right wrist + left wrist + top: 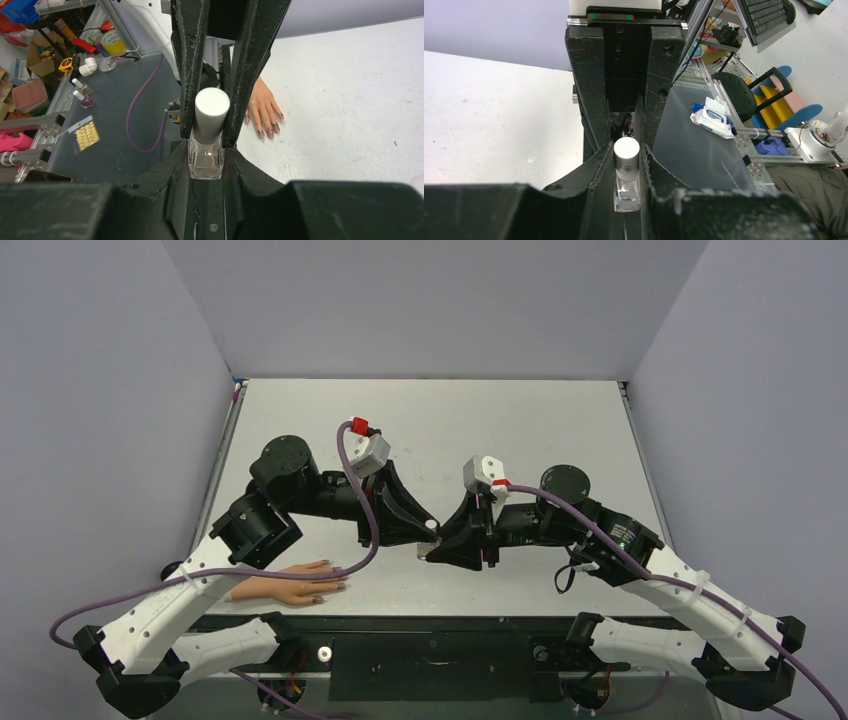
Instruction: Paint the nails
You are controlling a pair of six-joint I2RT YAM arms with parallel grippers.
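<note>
A small clear bottle (425,548) with a white cap (431,526) is held between both grippers high above the table's middle front. My left gripper (428,530) is shut on the cap (626,152). My right gripper (432,550) is shut on the glass body (205,161). In the right wrist view the left fingers (189,100) pinch the cap (211,112). The peach fake hand (295,583) lies flat at the front left, partly under the left arm. Its dark purplish nails (264,132) show beside the bottle, well below it.
Grey walls close in the white table (560,430) on three sides. A purple cable (365,530) loops over the left arm near the hand. Off the front edge lie spare polish bottles (82,92), a nail sticker sheet (86,136) and a wipes pack (713,117).
</note>
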